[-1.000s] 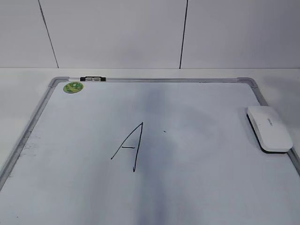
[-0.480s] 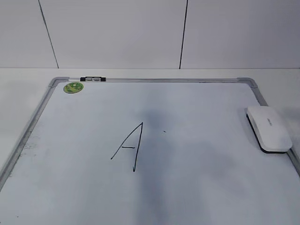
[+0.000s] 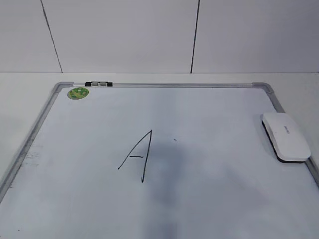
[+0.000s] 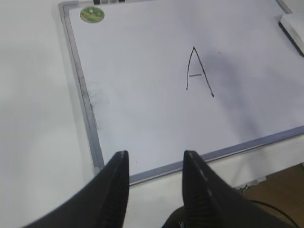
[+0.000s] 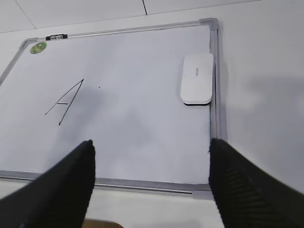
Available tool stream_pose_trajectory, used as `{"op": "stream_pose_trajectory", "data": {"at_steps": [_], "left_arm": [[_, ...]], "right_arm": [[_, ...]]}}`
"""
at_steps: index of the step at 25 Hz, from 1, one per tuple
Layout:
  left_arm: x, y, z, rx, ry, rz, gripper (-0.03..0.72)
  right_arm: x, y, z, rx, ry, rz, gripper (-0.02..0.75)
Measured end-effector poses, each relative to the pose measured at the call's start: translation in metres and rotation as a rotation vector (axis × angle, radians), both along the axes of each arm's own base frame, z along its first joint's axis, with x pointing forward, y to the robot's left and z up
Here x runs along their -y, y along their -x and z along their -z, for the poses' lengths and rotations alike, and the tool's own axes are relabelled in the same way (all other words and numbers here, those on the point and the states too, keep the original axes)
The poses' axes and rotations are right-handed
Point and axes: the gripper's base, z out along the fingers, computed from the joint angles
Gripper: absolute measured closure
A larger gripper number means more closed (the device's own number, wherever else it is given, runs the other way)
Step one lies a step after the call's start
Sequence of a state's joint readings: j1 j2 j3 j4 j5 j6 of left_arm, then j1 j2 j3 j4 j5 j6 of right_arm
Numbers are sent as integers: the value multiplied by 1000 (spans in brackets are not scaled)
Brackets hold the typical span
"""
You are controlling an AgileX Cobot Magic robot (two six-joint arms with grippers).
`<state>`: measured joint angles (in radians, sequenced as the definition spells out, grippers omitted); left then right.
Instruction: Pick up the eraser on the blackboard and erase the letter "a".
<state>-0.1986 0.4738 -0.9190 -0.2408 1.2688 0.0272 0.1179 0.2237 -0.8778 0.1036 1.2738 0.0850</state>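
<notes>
Blackboard [image 3: 70, 209] shadow narrower than before; eraser [image 3: 286, 136] unmoved, both arms' fingers [image 5: 228, 183] released.

White eraser [image 3: 286, 136] flat, blackboard [image 3: 209, 199] right edge (unheld)

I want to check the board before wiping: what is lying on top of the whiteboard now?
On the whiteboard: a white eraser by its right edge, a green sticker, a drawn capital A. The surface under the eraser is hidden.

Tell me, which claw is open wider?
The right gripper. Its two black fingers stand far apart, near the picture's edges, while the left gripper's fingers sit much closer together. Neither holds anything.
</notes>
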Motion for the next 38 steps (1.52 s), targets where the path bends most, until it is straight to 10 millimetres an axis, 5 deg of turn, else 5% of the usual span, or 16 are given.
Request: {"op": "stream_pose_trajectory", "data": {"at_steps": [14,38], "left_arm": [[-17,24,93,6,-115,-71,401],[-21,16,98,91,-147,-106,401]], "right_arm": [[6,-6,87,-148,94,29,145],[16,-16,92,-34,236,86,145]]}}
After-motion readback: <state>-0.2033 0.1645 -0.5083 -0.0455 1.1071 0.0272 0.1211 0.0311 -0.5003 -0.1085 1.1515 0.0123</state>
